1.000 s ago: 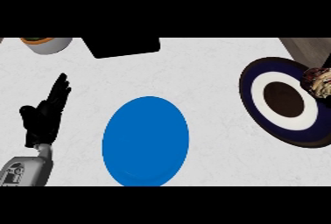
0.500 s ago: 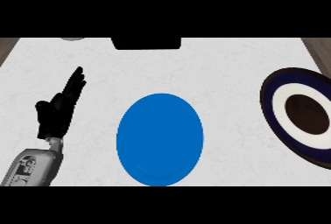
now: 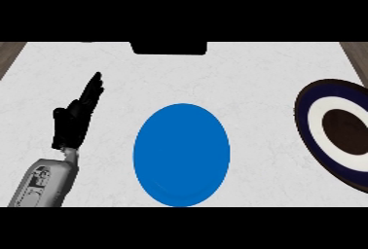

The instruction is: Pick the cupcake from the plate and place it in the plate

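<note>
The left hand (image 3: 72, 121) shows at the left of the head view, held open and edge-on. Its black fingers (image 3: 92, 87) are straight and lie close together, pointing toward the far side of the counter and leaning a little to the right. Nothing is held in it and nothing touches it. Below it the grey forearm (image 3: 43, 182) runs down and to the left, to the lower edge of the view. The right hand does not show in this view.

Just to the right of the left hand, with a strip of bare counter between them, lies the blue plate (image 3: 182, 154). It is plain blue all over, lies flat near the middle of the view, and its surface is bare. The hand is beside it and does not reach over it.

Well apart from the blue plate, at the right edge, lies the ringed plate (image 3: 315, 127). It has a dark navy rim, a white band inside that, and a dark brown centre. The view's edge cuts off its right part, so only the left portion can be seen, and that portion carries nothing.

The cupcake cannot be seen anywhere in the view, so its place cannot be told.

At the far edge of the white, faintly marbled counter (image 3: 251, 78), roughly above the blue plate, sits a flat black object (image 3: 169, 47), cut by the top of the view; what it is cannot be told. A brown wooden strip (image 3: 357, 53) shows past the counter's far right corner, and another past the far left corner.
</note>
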